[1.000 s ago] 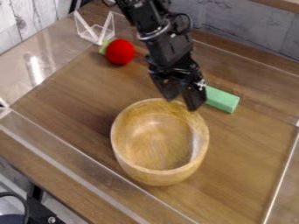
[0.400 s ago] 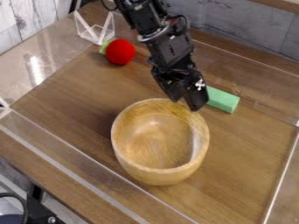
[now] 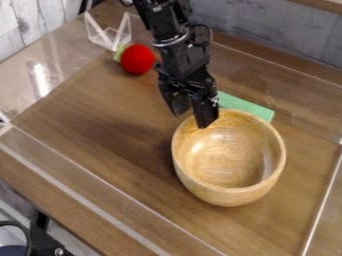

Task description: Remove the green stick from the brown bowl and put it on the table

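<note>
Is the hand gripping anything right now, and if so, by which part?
Cannot be told. The hand hangs at the rim of the light-brown wooden bowl, with the flat green stick lying on the table just behind it, partly hidden.

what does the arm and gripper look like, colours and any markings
The arm is black and blocky, built of chunky dark segments, with what look like dark cables near its upper part. The gripper is also black, with two short dark fingers. No clear markings can be made out on it at this resolution.
</note>
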